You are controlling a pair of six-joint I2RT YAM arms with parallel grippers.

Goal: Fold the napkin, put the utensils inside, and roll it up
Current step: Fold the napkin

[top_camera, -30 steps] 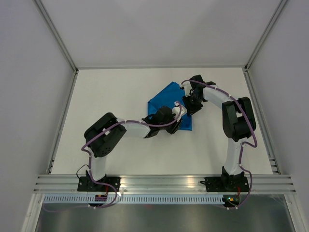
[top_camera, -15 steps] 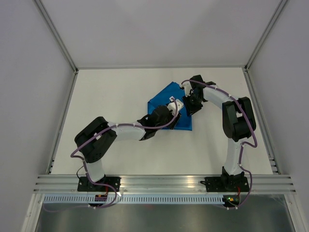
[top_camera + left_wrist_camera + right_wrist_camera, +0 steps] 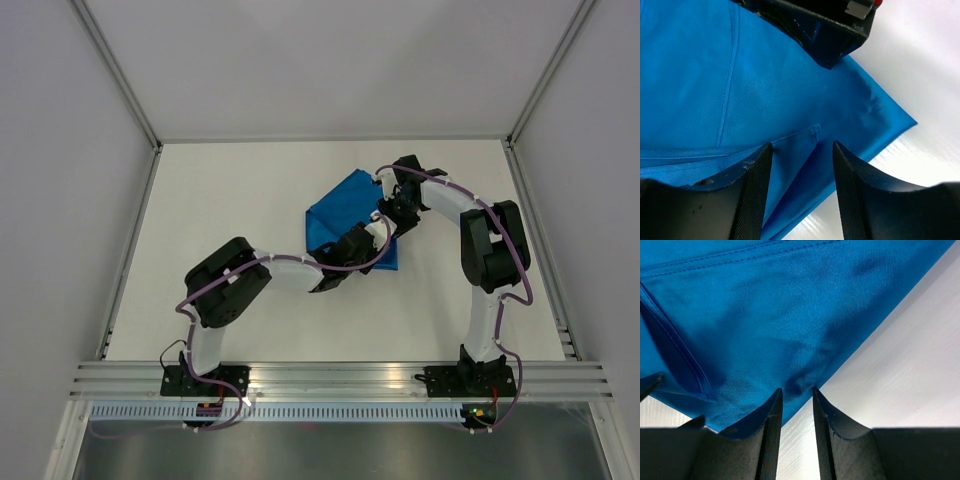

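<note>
**Left claw pulls back in beside the right claw, over the half-folded cloth**

Within the last second the black two-fingered left claw reached out, and its arm has now tucked back. It has ended up just left of and nearer than the black right claw, which has barely stirred. The left claw is released, its fingers spread above a doubled hem corner. I take that as lining up for the next fold. The soft bright-blue cloth napkin lies on the white counter, under the right claw and spreading to its left. The right claw's fingers stand close together at the napkin's edge, but I cannot tell whether they pinch it. The slim table knife shows in none of the 3 views. Both arms cover the napkin's near-right part from above.
</note>
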